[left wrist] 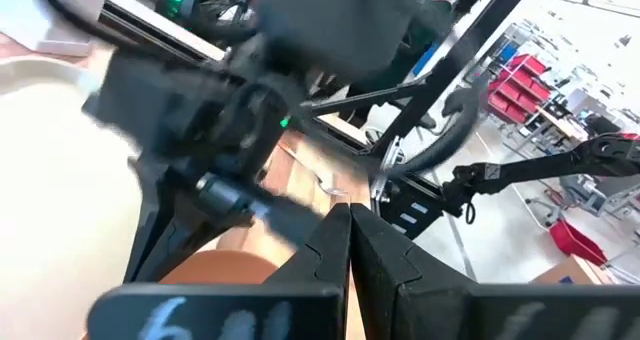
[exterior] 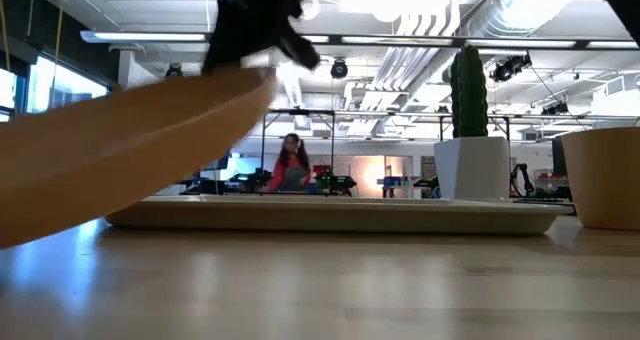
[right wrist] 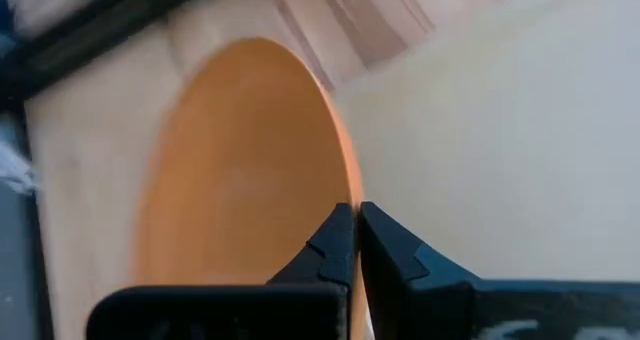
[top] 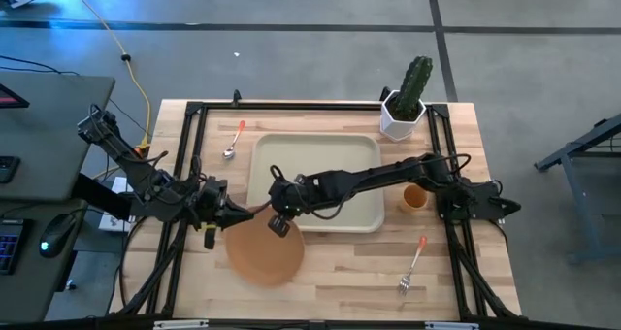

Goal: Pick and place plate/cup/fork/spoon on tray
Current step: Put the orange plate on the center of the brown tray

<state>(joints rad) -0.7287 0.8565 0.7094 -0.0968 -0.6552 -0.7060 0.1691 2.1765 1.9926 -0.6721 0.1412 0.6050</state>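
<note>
The orange-tan plate (top: 262,257) sits tilted at the tray's near left corner; in the low view its far edge (exterior: 255,80) is raised. My right gripper (top: 279,223) reaches across the beige tray (top: 364,150) and is shut on the plate. My left gripper (top: 223,216) is shut just left of the plate's far edge; whether it touches the plate I cannot tell. The orange cup (top: 414,198) stands on the table right of the tray. The fork (top: 414,265) lies near the front right. The spoon (top: 234,141) lies left of the tray's far corner. My right gripper pinches the plate's far rim (right wrist: 350,195) between its two fingers, coming from the tray's side and slanting down. The plate is tilted, with the held edge (exterior: 262,72) raised. Its near left part (exterior: 30,215) is low by the table.
A white pot with a green cactus (top: 406,102) stands at the far right corner, behind the cup. Black frame rails (top: 189,155) run along the table's edges. A desk with a keyboard and mouse (top: 39,175) stands beyond the left edge. Bare wood shows at the front middle (top: 349,272).
</note>
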